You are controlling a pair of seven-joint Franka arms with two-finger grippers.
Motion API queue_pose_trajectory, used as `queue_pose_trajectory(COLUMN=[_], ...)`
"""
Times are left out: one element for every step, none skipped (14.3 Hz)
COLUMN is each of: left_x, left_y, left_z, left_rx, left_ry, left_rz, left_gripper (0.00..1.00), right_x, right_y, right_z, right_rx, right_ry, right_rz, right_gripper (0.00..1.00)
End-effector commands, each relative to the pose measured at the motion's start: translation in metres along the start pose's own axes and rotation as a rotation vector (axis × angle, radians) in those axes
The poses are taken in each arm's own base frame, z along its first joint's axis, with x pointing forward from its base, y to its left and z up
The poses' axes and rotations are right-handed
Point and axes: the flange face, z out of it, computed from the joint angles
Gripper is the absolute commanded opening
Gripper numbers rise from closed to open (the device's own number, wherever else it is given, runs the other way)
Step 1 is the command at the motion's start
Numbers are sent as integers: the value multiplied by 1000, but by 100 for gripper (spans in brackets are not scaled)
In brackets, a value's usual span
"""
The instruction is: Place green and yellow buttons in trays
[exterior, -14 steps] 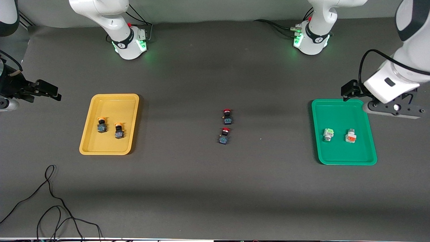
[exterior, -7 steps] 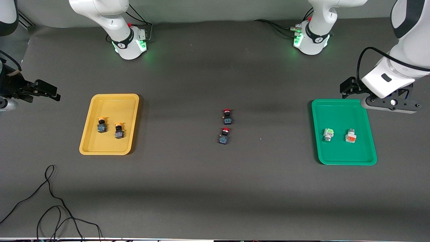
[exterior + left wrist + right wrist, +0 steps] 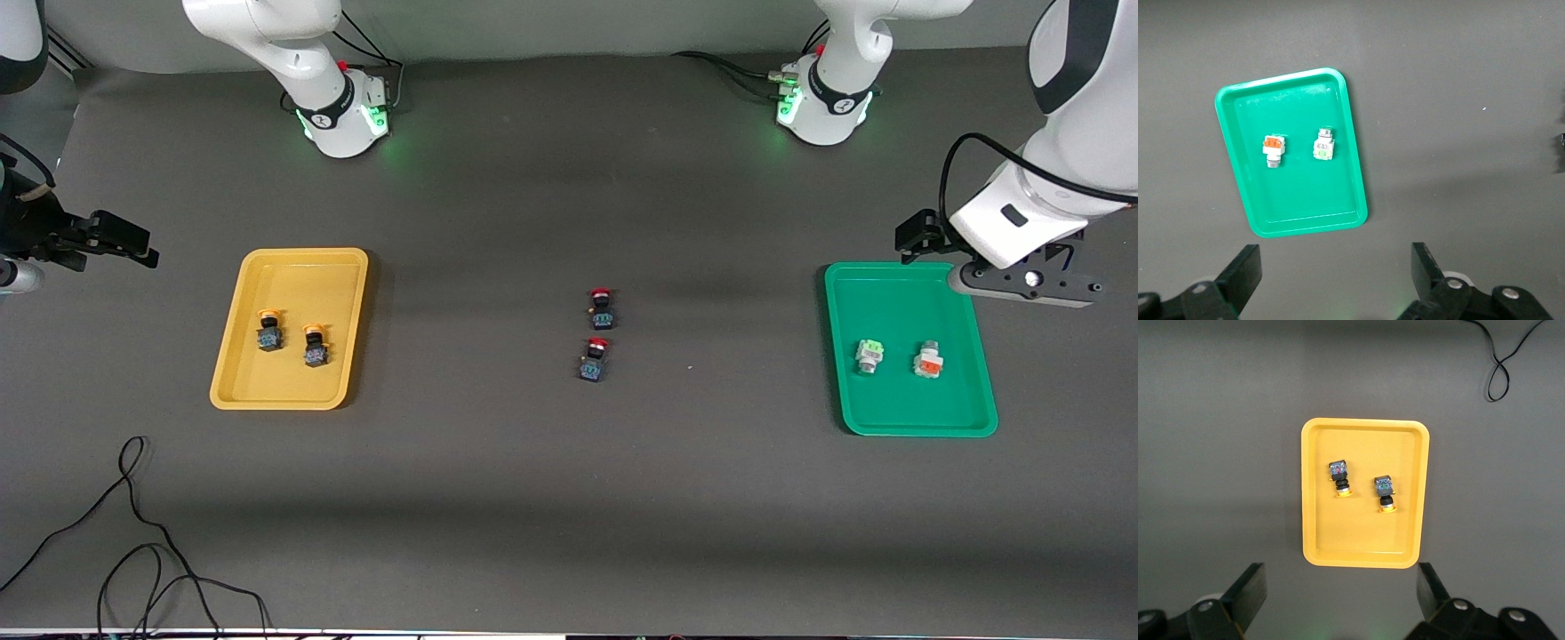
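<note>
Covering the table, a dark grey mat (image 3: 533,498) carries a loose black cable (image 3: 133,533); both end effectors apparently gape empty.

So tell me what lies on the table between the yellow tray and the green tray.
In the front view, two red-capped switches lie midway between the yellow tray and green tray; otherwise bare mat.

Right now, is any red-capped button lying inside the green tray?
No, the green tray holds only two white-bodied buttons; both red-capped buttons lie on the table mid-way between the trays.
</note>
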Motion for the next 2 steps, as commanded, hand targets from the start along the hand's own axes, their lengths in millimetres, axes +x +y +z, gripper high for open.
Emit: queue_pose_trajectory(left_x=[-1, -1], left_y=[-1, -2], left_z=[-8, -11], left_rx=[5, 7], left_ry=[0, 6], left_rz=[8, 3], left_gripper=[100, 100], right_x=[1, 1], right_y=[2, 2], right_z=[-5, -5], right_rx=[-17, -17], right_ry=[4, 4], right_rz=[21, 21], right_gripper=[100, 100])
